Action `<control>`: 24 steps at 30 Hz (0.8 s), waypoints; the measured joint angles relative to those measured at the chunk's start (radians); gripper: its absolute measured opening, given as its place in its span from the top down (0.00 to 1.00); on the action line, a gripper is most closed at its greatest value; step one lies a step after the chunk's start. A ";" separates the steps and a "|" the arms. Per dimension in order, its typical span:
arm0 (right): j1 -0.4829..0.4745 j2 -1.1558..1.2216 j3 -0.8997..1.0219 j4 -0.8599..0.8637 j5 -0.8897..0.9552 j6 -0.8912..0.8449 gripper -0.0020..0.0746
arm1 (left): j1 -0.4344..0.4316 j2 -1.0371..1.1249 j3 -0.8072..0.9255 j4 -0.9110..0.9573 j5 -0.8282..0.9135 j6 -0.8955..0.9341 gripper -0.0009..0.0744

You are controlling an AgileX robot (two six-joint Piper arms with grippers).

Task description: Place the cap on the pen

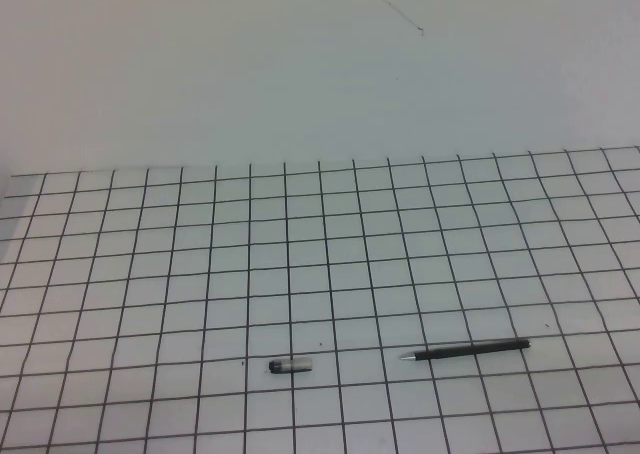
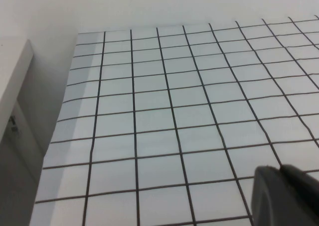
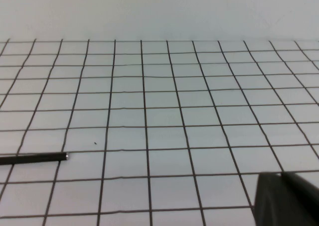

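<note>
A: Where is the pen (image 1: 470, 350) at this moment?

B: It lies flat on the gridded worktop (image 1: 320, 234), on the right part near the front edge. Its silvery tip points to the left, toward the cap (image 1: 290, 365). The cap also lies on its side, well apart from the pen and a little nearer to the front.

A: And the two tools, do they hold something?

B: No. From the high camera neither arm is visible. In the left wrist view I see only a dark corner of the left tool (image 2: 286, 196) above bare grid squares; it is clenched and empty. The right tool (image 3: 286, 198) is the same, clenched with nothing in it, and in its view one end of the pen shows at the edge, well apart from it.

A: So why is everything placed like this?

B: I think it is the starting layout. Pen and cap are separated, one on each side, so each arm can take its own piece. Nothing is picked up yet, so both tools must first release before any grasp.
</note>
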 joint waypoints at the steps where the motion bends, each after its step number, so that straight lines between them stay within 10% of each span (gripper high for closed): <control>1: 0.000 0.000 0.000 0.000 0.000 0.000 0.98 | 0.000 0.000 0.000 0.000 0.000 0.000 0.99; 17: 0.000 0.000 0.000 -0.036 -0.039 -0.043 0.98 | 0.000 0.000 0.000 0.034 -0.023 0.011 0.99; 24: 0.000 0.000 0.000 -0.066 -0.452 -0.045 0.98 | 0.000 0.000 0.000 0.034 -0.434 0.013 0.99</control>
